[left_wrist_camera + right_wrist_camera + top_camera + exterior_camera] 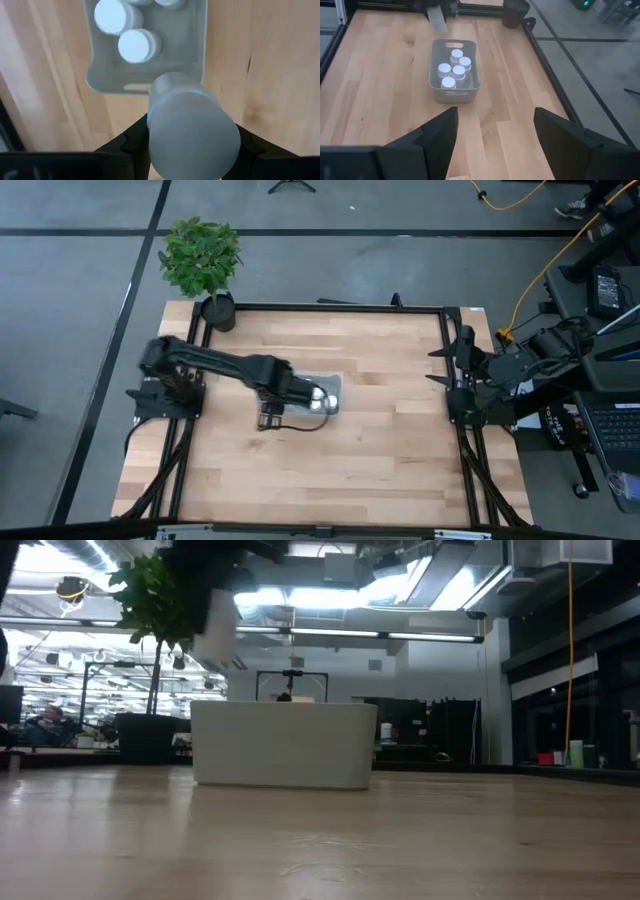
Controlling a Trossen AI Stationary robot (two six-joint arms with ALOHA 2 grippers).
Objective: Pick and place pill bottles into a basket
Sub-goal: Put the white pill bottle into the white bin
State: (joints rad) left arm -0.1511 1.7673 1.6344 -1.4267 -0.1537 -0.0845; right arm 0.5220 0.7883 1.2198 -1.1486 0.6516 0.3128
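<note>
The pale blue-grey basket (325, 395) stands mid-table and holds several white pill bottles (453, 69); four of them show in the left wrist view (135, 45). My left gripper (296, 391) hovers at the basket's left end (145, 85), shut on one more white pill bottle (192, 130). In the low view this bottle (216, 628) hangs well above the basket (285, 745). My right gripper (495, 125) is open and empty at the table's right edge (452, 370). My left gripper pinches the pill bottle's round sides (155, 135) between its two fingers (132, 142), one on each side. The fingers come from above, pointing down. The bottle is lifted clear, roughly upright, above the table just outside the basket's left end wall.
A black pot with a green plant (205, 265) stands at the table's far left corner. A black frame (320, 307) runs round the table. Bare wood (330, 470) lies on the near side of the basket.
</note>
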